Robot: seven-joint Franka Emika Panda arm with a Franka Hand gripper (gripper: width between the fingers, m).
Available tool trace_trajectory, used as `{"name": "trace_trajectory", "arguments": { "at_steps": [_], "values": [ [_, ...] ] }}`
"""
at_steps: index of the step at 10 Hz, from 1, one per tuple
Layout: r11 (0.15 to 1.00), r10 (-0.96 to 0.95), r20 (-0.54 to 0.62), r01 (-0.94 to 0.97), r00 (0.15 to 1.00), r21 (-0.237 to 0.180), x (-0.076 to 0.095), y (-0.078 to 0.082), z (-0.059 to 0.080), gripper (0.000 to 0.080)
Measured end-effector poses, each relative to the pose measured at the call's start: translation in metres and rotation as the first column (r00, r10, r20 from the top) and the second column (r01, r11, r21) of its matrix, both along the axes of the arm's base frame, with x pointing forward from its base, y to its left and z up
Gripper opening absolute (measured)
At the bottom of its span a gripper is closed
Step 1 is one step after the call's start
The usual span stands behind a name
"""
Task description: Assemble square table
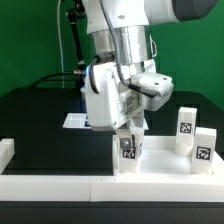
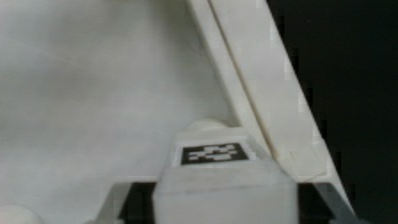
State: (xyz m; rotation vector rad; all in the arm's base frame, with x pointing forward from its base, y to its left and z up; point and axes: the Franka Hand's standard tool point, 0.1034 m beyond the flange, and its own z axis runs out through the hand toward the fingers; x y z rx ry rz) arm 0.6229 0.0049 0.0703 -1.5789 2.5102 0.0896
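My gripper (image 1: 129,132) is shut on a small white leg (image 1: 128,150) with a black-and-white tag, held upright just behind the low front wall. In the wrist view the same leg (image 2: 217,172) sits between my dark fingers (image 2: 137,205), with the gripper (image 2: 217,205) closed around it. Its far end rests against the hollow face of the square table's slab (image 2: 98,90), close beside the raised rim (image 2: 253,90). In the exterior view I can make out the slab.
Two more tagged white legs (image 1: 186,124) (image 1: 203,146) stand upright at the exterior view's right. The marker board (image 1: 74,121) lies behind the arm. A low white wall (image 1: 60,186) edges the black worktop along the front and the left.
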Motion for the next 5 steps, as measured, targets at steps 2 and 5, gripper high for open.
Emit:
{"name": "trace_trajectory", "arguments": {
  "at_steps": [2, 5],
  "values": [
    [1.000, -0.002, -0.002, 0.002, 1.000, 0.000, 0.000, 0.000, -0.001, 0.0320],
    [1.000, 0.023, 0.034, -0.024, 0.999, 0.014, -0.003, 0.004, 0.026, 0.0640]
  ]
}}
